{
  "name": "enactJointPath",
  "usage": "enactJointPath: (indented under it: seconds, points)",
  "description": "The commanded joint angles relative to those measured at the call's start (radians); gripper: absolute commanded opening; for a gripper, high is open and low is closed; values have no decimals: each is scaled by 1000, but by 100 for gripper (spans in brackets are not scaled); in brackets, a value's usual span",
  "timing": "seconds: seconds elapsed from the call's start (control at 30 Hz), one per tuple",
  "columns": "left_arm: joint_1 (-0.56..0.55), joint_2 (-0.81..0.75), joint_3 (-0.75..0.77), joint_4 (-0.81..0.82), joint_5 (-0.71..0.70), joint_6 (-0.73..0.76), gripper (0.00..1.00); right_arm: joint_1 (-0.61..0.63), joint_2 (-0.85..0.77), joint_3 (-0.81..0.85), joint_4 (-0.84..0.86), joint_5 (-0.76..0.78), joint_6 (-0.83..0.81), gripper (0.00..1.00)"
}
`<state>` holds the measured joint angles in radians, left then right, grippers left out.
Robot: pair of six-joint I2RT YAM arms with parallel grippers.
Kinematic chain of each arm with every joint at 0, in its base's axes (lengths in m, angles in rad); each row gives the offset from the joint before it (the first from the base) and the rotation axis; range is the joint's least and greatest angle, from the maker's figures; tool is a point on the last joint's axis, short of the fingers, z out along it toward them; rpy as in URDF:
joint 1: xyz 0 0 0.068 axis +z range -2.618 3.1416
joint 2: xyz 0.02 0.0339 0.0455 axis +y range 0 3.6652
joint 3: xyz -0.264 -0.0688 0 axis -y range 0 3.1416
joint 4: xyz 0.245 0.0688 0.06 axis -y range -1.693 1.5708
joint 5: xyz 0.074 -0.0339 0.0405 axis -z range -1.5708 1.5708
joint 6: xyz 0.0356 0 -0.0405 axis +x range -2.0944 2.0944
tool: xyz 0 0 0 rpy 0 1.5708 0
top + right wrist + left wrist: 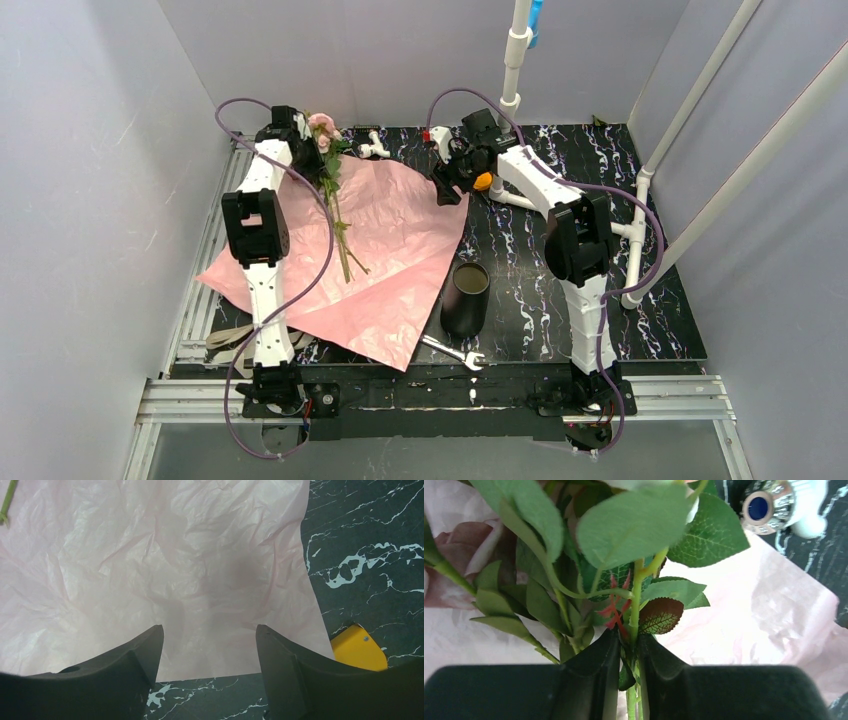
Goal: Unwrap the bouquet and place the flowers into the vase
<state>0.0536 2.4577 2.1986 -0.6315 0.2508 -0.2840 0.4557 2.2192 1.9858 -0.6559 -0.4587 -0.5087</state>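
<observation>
The bouquet is undone: its pink paper [400, 230] lies spread flat on the table. On the paper's left part lie the flowers [335, 195], rose heads at the far end and stems pointing toward me. My left gripper [310, 152] is at the leafy upper part of the bundle. In the left wrist view its jaws [629, 640] pinch the green stems [636, 595], and a mauve rose [469, 545] shows at the left. The black vase [466, 298] stands upright off the paper's right corner. My right gripper [447, 185] hovers open over the paper's far right edge [175, 555], holding nothing.
A wrench [455, 352] lies near the front edge beside the vase. A beige ribbon [225, 345] trails at the near left. A white pipe fitting [374, 148] sits to the right of the rose heads and a yellow piece [357, 652] by the right gripper. White pipes [640, 200] stand at the right.
</observation>
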Motion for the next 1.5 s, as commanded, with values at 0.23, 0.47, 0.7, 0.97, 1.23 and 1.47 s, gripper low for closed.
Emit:
enactJointPath:
  seconds: [0.23,0.47,0.7,0.97,1.23,1.47]
  points:
    - [0,-282,-17,21,31,-19,12,-18,-27,-1,41,-50,27,76]
    - [0,-447,-177,127,162,0,3,-18,-59,-45,69,-59,25,76]
    - [-1,-663,-275,437,383,-22,0,-18,-76,-70,86,-76,22,76]
    - [-101,-677,-37,514,606,-116,0,-20,-99,-105,109,-115,34,81]
    - [-301,-686,83,593,610,-195,0,-20,-114,-131,132,-128,61,83]
    - [-427,-669,198,623,602,-231,0,-20,-142,-184,162,-128,67,84]
